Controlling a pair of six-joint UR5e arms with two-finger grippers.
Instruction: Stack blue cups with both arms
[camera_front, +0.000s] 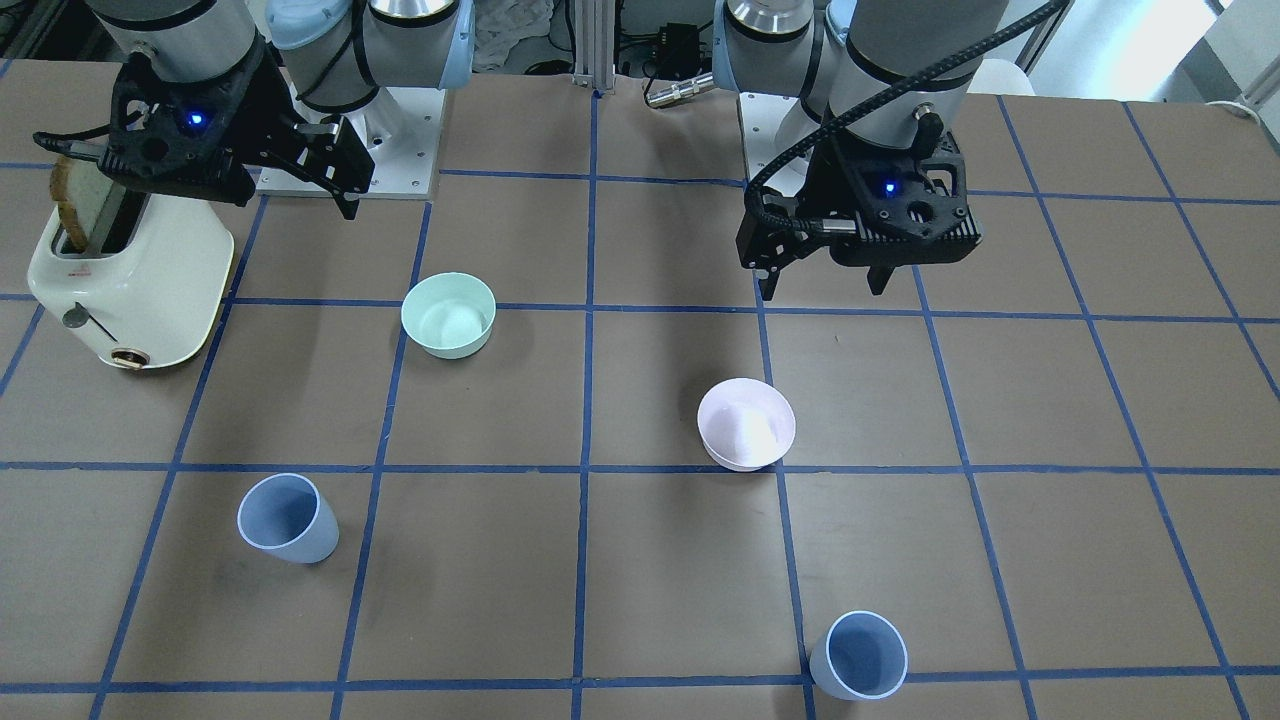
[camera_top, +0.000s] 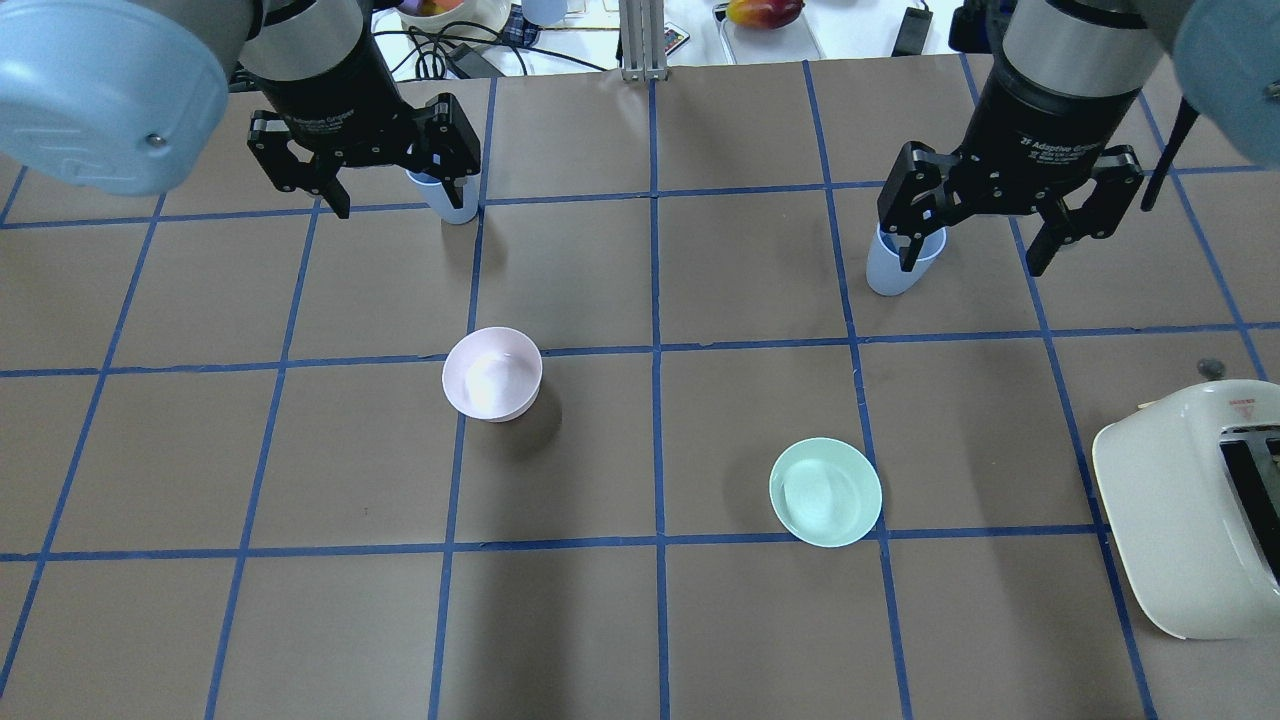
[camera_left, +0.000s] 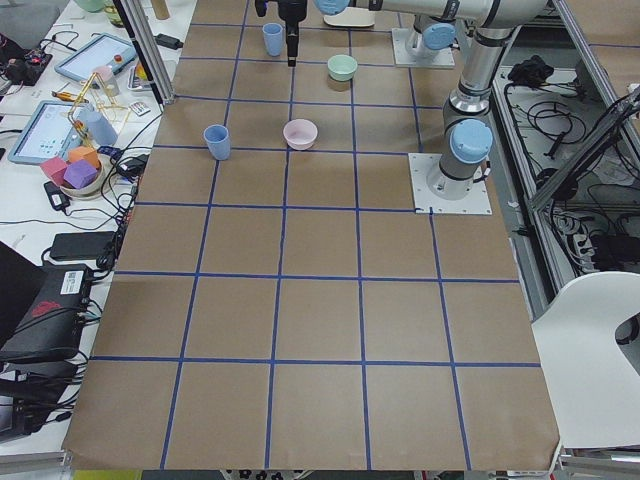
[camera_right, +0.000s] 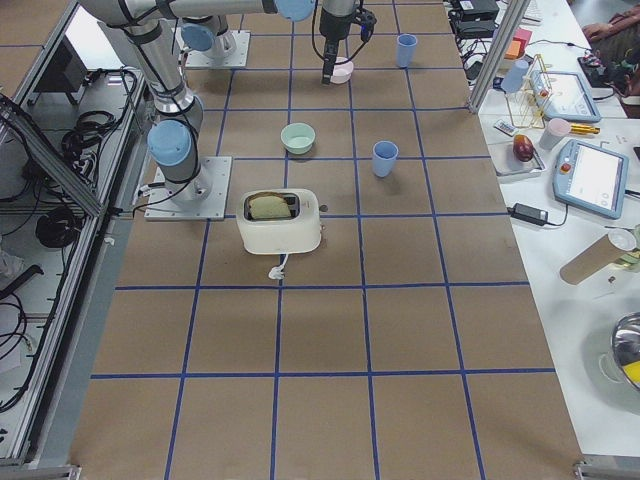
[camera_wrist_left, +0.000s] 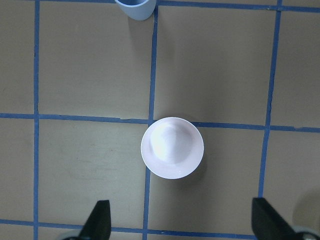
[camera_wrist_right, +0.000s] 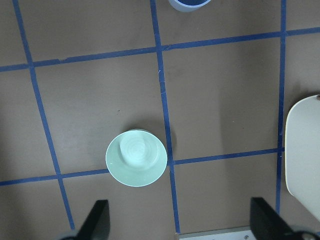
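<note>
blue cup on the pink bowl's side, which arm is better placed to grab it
Left. The matte blue tapered cup and pale pink round bowl sit in its half, ahead of the open left claw; the right claw hangs over the other half.

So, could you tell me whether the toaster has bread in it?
Loaded: a bread slice sits in a slot of the white toaster, its top sticking out.
</note>
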